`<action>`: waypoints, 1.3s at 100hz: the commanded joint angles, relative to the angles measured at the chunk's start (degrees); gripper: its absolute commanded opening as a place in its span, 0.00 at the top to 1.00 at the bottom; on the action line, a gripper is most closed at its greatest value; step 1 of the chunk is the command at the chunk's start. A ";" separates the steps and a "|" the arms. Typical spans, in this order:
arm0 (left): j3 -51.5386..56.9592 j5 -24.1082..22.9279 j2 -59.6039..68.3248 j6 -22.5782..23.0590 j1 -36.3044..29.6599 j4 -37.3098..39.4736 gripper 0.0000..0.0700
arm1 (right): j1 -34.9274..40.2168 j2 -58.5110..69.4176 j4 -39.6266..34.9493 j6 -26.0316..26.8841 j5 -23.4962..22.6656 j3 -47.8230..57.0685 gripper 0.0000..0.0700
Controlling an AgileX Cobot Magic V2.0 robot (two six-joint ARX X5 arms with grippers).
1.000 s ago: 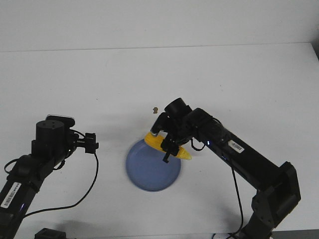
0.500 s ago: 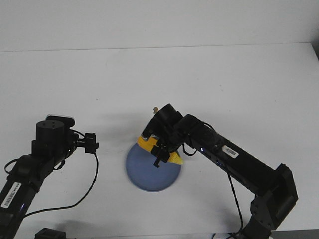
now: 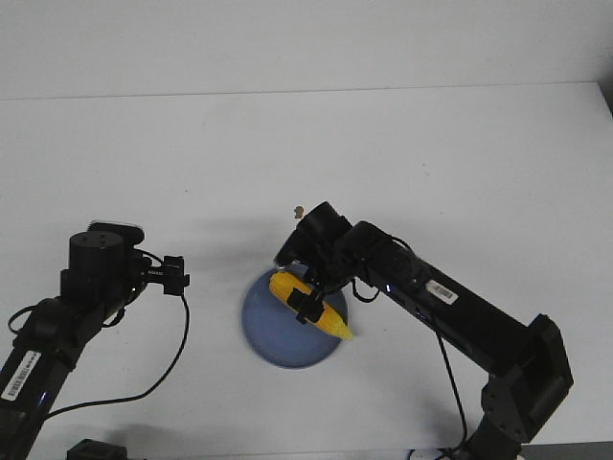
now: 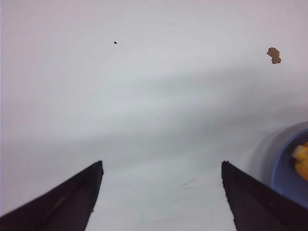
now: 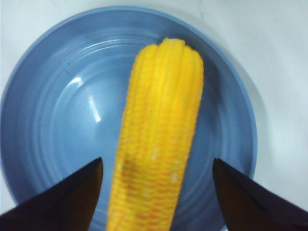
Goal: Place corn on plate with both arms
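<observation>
The yellow corn lies slantwise on the blue-lavender plate, its pointed end towards the plate's front right rim. My right gripper hovers just over the cob's middle. In the right wrist view the corn lies on the plate, and my right gripper is open, with a gap between each finger and the cob. My left gripper is open and empty, to the left of the plate. In the left wrist view my left gripper is over bare table, with the plate's rim and a bit of corn at the edge.
A tiny brown speck lies on the white table just behind the plate, and it also shows in the left wrist view. The right arm slants in from the front right. The table's far edge runs across the back.
The right gripper carried the corn from the plate's far rim over the plate and opened; the corn now lies on the plate. The left arm has not moved.
</observation>
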 commanded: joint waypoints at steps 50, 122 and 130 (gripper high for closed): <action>0.52 -0.09 0.61 -0.13 -0.15 0.70 0.26 | -7.96 -11.28 6.21 4.07 -0.09 0.59 0.31; 0.52 -0.11 0.55 -0.17 -0.15 1.46 0.28 | -34.16 -47.19 9.11 5.31 2.38 -15.65 0.31; 0.52 -0.11 0.33 -0.33 -0.15 1.44 0.28 | -36.20 -52.87 12.07 5.49 2.36 -21.09 0.31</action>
